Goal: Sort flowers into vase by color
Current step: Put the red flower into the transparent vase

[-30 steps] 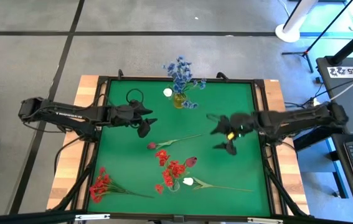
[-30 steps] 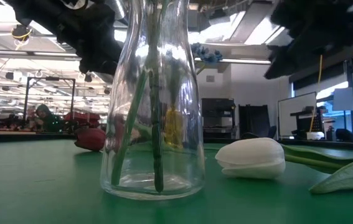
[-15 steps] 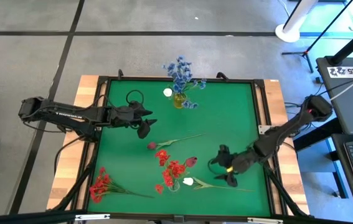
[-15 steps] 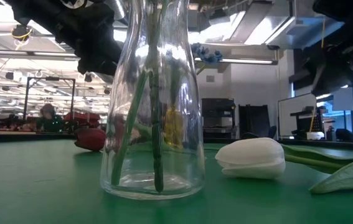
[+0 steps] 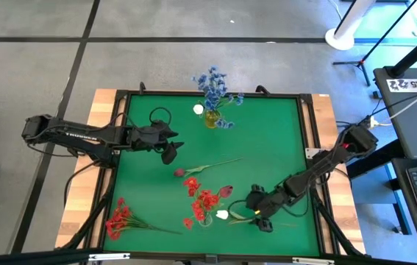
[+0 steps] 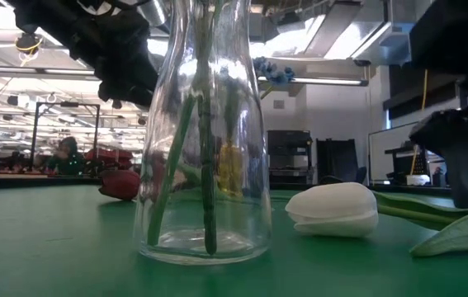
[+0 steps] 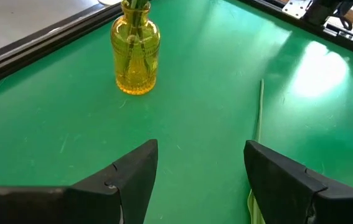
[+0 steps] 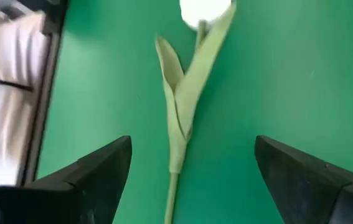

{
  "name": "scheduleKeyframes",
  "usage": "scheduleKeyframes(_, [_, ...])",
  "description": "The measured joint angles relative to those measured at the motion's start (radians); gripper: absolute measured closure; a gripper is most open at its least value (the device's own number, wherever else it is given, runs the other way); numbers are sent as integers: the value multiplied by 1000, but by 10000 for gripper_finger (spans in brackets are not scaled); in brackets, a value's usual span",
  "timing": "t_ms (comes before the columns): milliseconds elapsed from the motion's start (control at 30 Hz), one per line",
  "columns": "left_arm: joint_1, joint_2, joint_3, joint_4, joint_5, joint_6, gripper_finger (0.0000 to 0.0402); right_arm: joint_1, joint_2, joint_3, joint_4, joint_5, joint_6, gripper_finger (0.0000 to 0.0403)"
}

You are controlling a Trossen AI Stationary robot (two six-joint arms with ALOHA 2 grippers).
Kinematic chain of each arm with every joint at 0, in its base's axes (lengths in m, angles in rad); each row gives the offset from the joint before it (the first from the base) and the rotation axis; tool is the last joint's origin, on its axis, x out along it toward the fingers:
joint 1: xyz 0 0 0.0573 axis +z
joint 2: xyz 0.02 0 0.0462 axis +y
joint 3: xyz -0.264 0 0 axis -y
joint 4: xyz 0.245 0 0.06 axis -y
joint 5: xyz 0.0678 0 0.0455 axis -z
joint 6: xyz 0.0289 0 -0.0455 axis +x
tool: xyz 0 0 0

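Observation:
A white tulip (image 5: 223,215) lies on the green mat, its leafy stalk (image 8: 182,99) running toward the right edge. My right gripper (image 5: 258,214) hovers open over that stalk, one finger on either side (image 8: 188,180), touching nothing. Beside the tulip stands a clear vase (image 6: 205,165) holding red flowers (image 5: 204,200). A yellow vase (image 7: 136,56) with blue flowers (image 5: 212,87) stands at the far edge. A dark red bud (image 5: 179,172) on a long stalk lies mid-table, and another (image 5: 226,191) stands in the clear vase. My left gripper (image 5: 170,144) waits open at mid-left.
A red cluster stem (image 5: 120,218) lies at the near left corner. A white bud (image 5: 198,110) stands in the yellow vase. A raised black frame (image 5: 307,140) borders the mat. Bare mat spans the far right half.
My right gripper has swung from the table's middle right toward the near edge and gone down, tipping further downward, ending over the white tulip's stalk. Its fingers have stayed open. The flowers and vases have not moved.

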Motion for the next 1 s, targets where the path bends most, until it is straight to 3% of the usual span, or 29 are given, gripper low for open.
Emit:
scheduleKeyframes(267, [-1, 0, 0, 1, 2, -21, 169, 2, 61, 37, -33, 24, -72, 63])
scheduleKeyframes(500, [-33, 0, 0, -73, 205, -44, 169, -78, 53, 132, -240, 87, -188, 63])
scheduleKeyframes(700, [-153, 32, 0, -149, 200, -135, 169, -154, 53, 216, -311, 118, -333, 63])
scheduleKeyframes(1000, [-323, 228, -1, -13, 98, -167, 169, -326, 53, 245, -350, 258, -449, 63])
